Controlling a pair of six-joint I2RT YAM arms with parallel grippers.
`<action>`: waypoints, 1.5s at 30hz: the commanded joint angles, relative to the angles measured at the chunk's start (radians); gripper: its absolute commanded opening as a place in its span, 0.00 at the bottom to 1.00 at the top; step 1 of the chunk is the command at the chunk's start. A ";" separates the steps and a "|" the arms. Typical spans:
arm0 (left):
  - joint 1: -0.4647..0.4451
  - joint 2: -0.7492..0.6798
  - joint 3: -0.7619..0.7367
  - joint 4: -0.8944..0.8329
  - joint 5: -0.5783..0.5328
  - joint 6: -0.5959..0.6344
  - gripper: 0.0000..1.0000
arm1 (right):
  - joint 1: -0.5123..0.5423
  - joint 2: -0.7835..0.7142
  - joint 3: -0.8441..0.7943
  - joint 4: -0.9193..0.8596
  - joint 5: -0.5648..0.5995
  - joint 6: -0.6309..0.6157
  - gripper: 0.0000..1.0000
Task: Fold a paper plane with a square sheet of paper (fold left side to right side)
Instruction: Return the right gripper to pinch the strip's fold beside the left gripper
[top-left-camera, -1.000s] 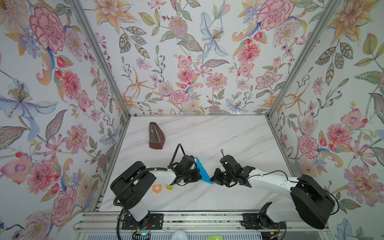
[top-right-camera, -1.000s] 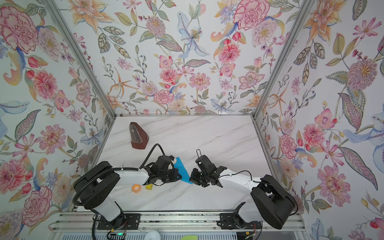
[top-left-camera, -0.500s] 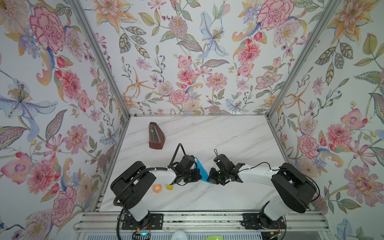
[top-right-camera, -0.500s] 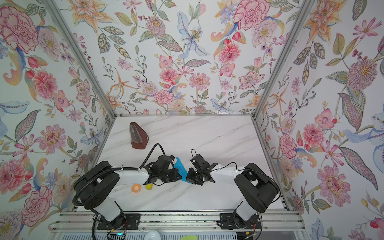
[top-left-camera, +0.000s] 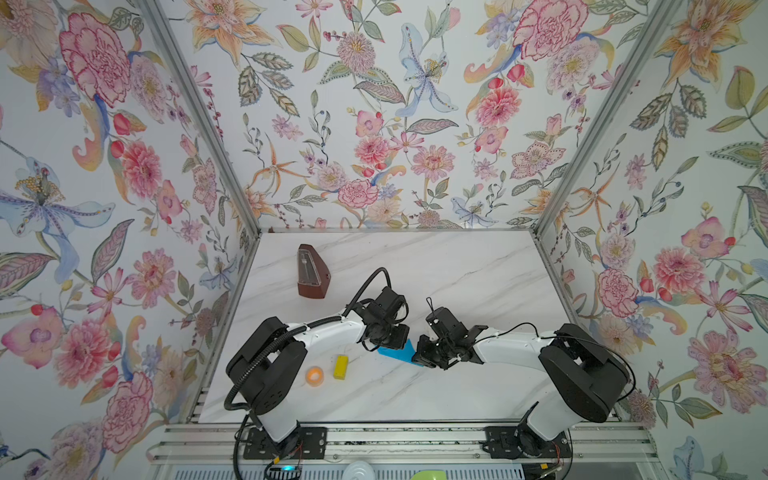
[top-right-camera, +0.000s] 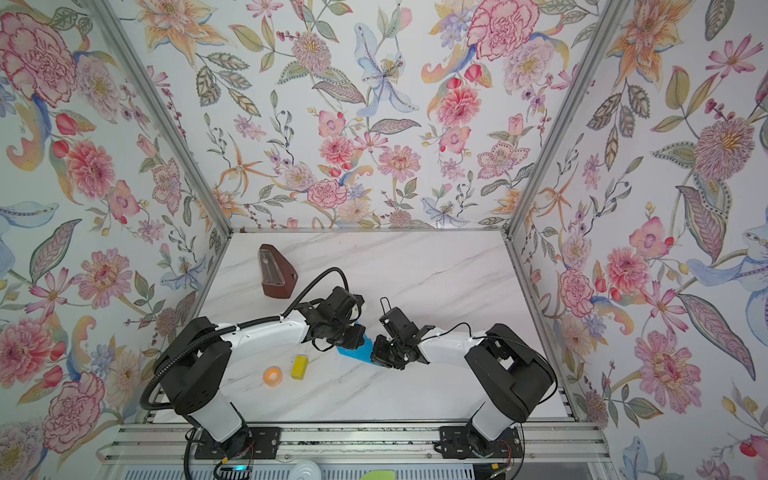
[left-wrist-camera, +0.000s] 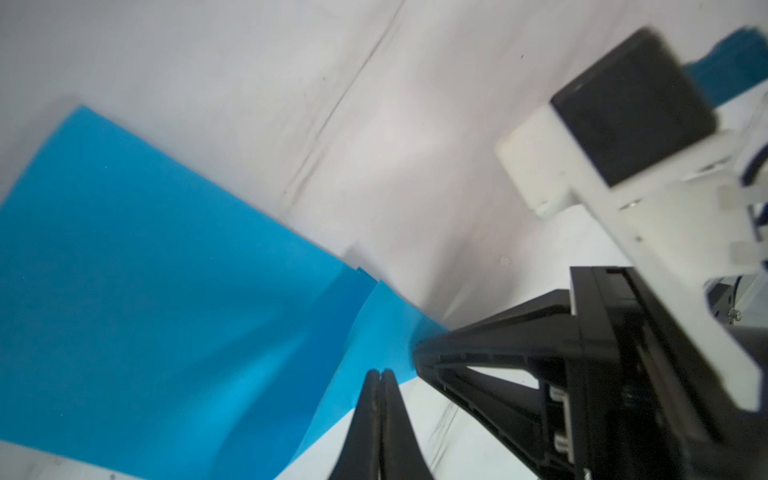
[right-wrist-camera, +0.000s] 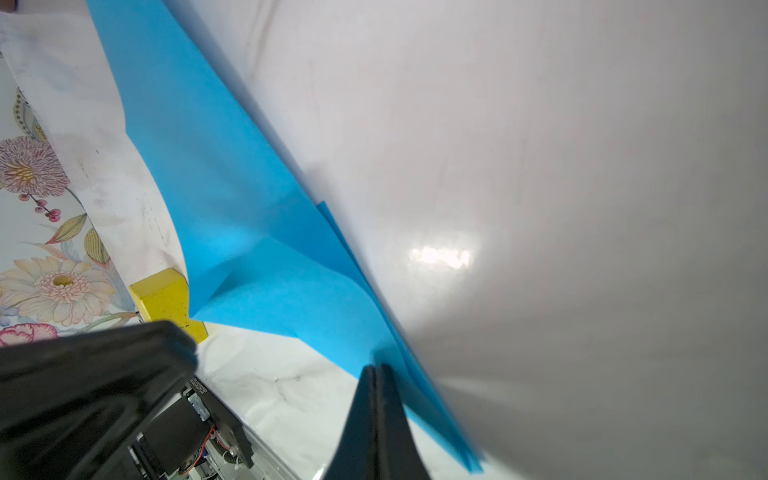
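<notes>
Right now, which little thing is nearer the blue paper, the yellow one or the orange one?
The yellow block. It lies between the round orange thing and the blue paper, so the orange one is farther off.

Sheet of paper (top-left-camera: 397, 354) on table (top-left-camera: 457, 270) between left gripper (left-wrist-camera: 379, 376) and right gripper (right-wrist-camera: 376, 370); block (top-left-camera: 340, 367) left of the sheet, metronome (top-left-camera: 311, 272) behind it.
</notes>
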 joint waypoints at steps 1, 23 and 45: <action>-0.025 0.041 0.023 -0.123 -0.009 0.064 0.04 | 0.004 0.049 -0.021 -0.101 0.052 -0.010 0.00; -0.030 0.066 0.002 -0.099 -0.018 0.051 0.00 | 0.002 0.042 -0.028 -0.109 0.055 -0.012 0.00; -0.001 0.069 -0.046 -0.077 -0.048 0.023 0.00 | 0.002 0.038 -0.034 -0.109 0.059 -0.009 0.00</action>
